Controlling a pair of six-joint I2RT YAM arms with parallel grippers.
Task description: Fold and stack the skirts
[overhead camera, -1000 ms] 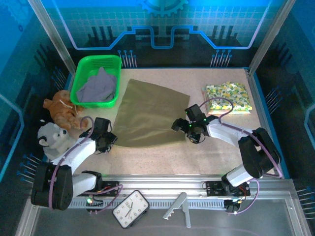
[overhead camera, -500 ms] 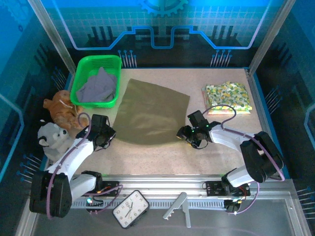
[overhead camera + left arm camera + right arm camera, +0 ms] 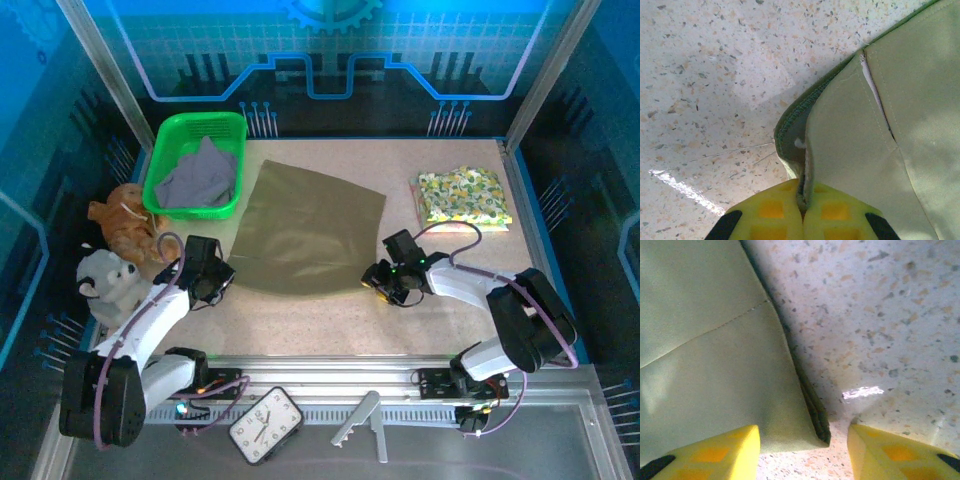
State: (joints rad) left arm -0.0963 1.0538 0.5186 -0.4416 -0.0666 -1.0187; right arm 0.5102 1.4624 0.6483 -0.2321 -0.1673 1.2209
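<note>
Olive skirt hem pinched in closed left gripper; its other near corner lies btwn parted jaws of right gripper (which was farther up the cloth a sec ago).

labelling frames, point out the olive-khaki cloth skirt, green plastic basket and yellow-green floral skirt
olive-khaki cloth skirt (image 3: 305, 235): top view, middle
green plastic basket (image 3: 205, 118): top view, far rim
yellow-green floral skirt (image 3: 462, 195): top view, middle

Olive skirt flat ctr; floral skirt folded far-R; grey skirt bunched far-L
</note>
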